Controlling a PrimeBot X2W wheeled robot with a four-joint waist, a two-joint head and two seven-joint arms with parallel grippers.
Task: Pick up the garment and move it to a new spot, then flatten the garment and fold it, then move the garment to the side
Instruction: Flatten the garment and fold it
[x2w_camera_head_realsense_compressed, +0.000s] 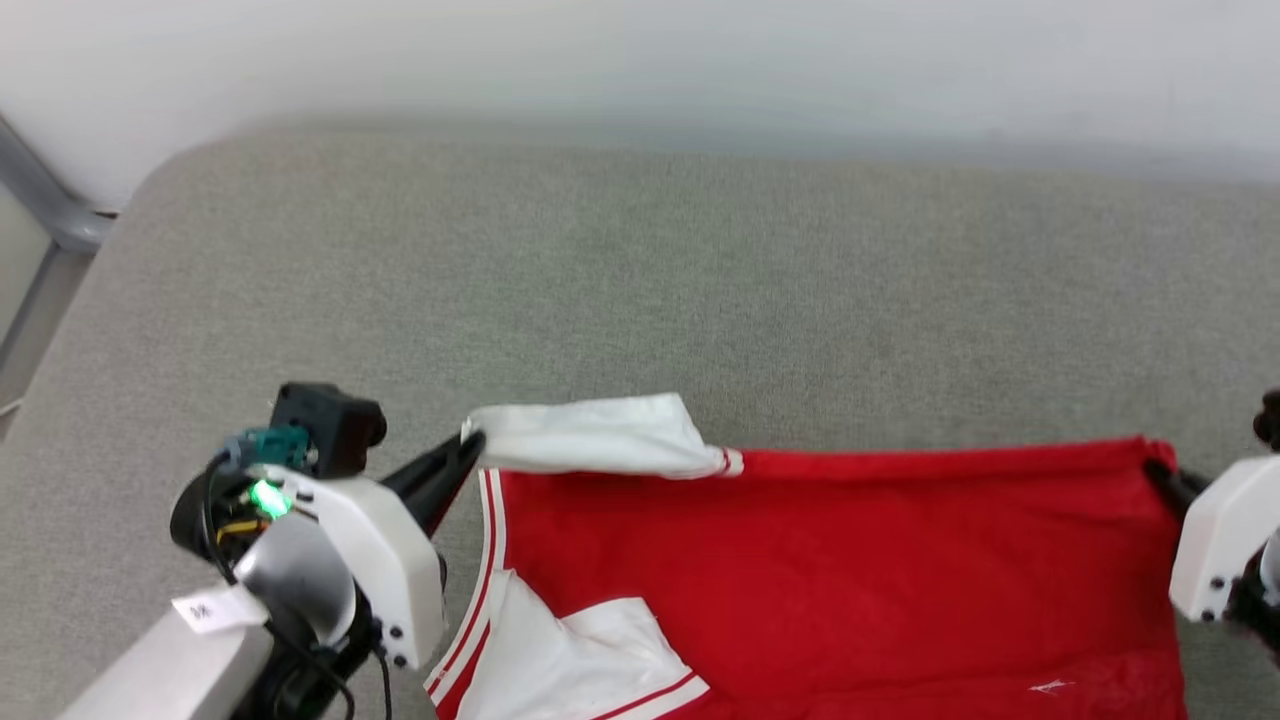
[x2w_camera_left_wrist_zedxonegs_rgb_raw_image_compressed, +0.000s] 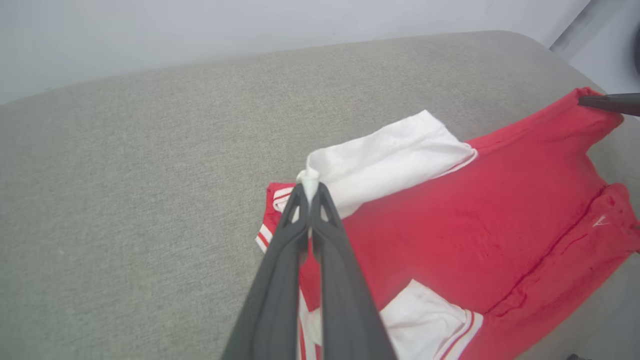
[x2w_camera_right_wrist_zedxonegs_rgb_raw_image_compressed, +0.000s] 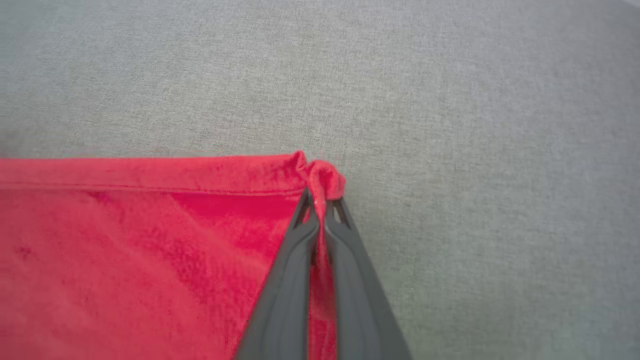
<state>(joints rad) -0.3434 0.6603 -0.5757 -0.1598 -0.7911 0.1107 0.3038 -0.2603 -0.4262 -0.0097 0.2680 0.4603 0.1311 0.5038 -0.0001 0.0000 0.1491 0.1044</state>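
Head view: garment (x2w_camera_head_realsense_compressed: 850, 580) lies spread on the grey upholstered surface (x2w_camera_head_realsense_compressed: 640, 280), red body across the lower middle, near edge cut off by the frame. I see my left fingers (x2w_camera_head_realsense_compressed: 445, 465) closed on the tip of a white sleeve (x2w_camera_head_realsense_compressed: 600, 440) at the garment's far left corner. My right fingers (x2w_camera_head_realsense_compressed: 1170, 485) meet the far right red corner. Left wrist view: left fingers (x2w_camera_left_wrist_zedxonegs_rgb_raw_image_compressed: 285, 260) pinched together on a small bunch of white cloth, the sleeve (x2w_camera_left_wrist_zedxonegs_rgb_raw_image_compressed: 390, 155) folded over the red body (x2w_camera_left_wrist_zedxonegs_rgb_raw_image_compressed: 450, 225); the right fingers (x2w_camera_left_wrist_zedxonegs_rgb_raw_image_compressed: 610, 102) show at the far red corner. Right wrist view: right fingers (x2w_camera_right_wrist_zedxonegs_rgb_raw_image_compressed: 350, 270) clamped together on the puckered red corner, hem running straight off to the left, grey surface (x2w_camera_right_wrist_zedxonegs_rgb_raw_image_compressed: 450, 100) beyond.
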